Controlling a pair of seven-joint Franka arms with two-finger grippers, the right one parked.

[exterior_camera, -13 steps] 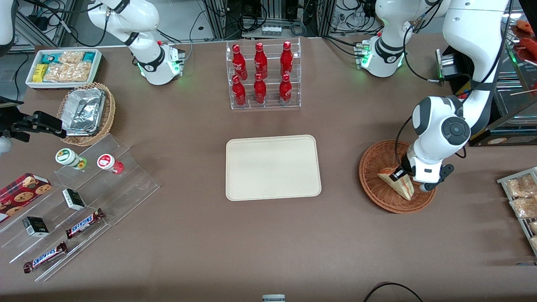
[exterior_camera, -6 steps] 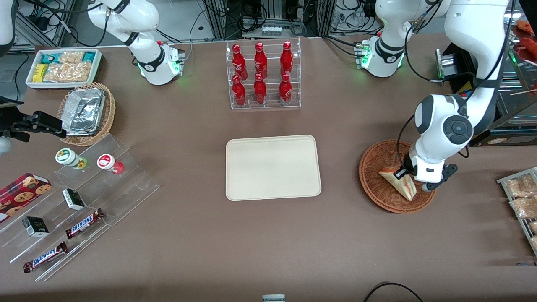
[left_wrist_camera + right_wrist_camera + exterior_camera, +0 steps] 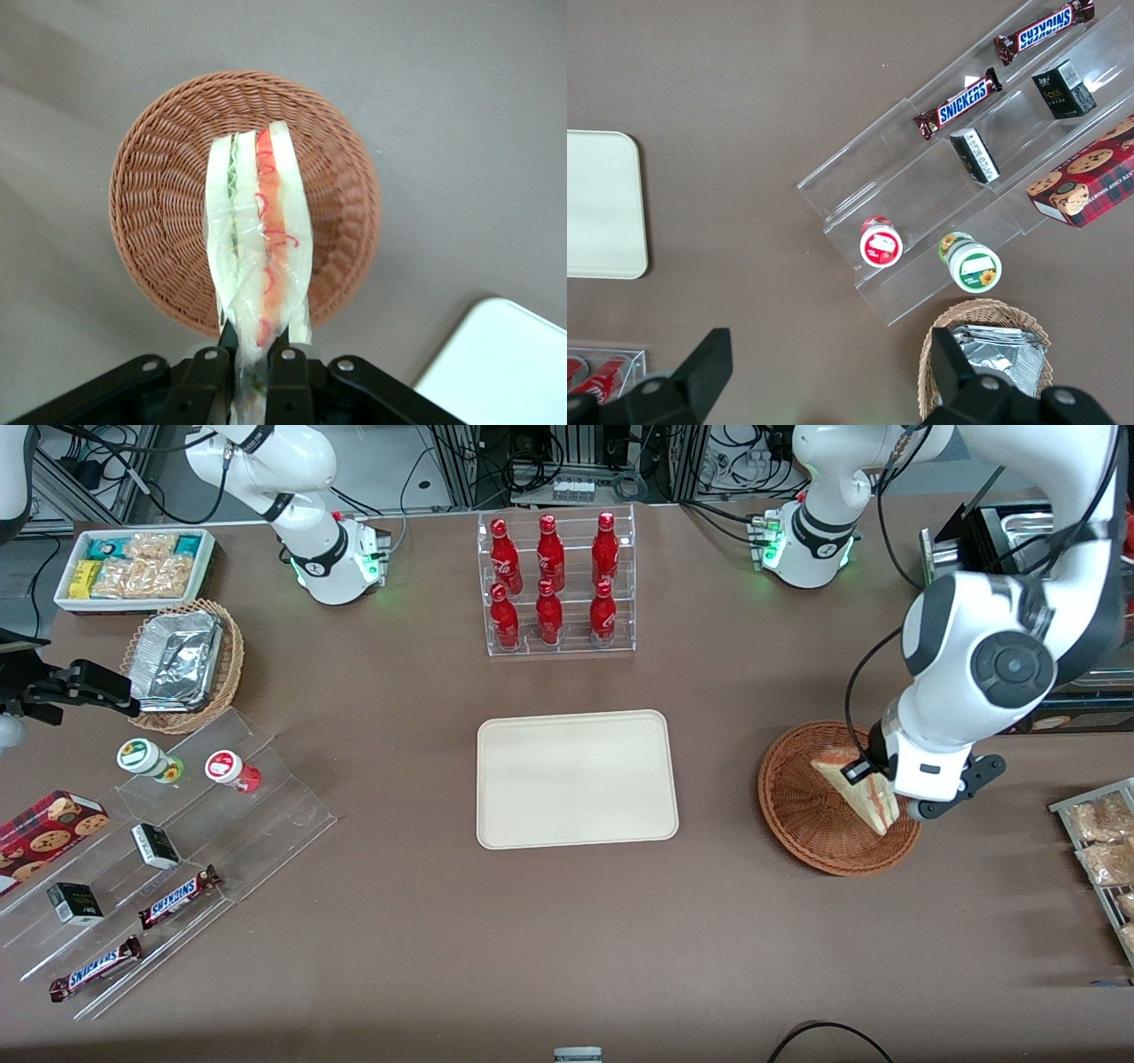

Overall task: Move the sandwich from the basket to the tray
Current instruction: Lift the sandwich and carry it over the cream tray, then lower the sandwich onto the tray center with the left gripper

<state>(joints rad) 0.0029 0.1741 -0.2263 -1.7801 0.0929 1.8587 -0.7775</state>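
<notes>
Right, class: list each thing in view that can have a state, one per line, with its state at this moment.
gripper: shut on the sandwich, above the basket.
sandwich: wrapped, held by one end, lifted clear of the basket.
basket: nothing in it.
tray: nothing on it.
cola bottles: upright and capped in their rack.

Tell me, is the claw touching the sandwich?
Touching. The left wrist view shows the claw with both fingers pressed against the sandwich, which hangs above the basket.
</notes>
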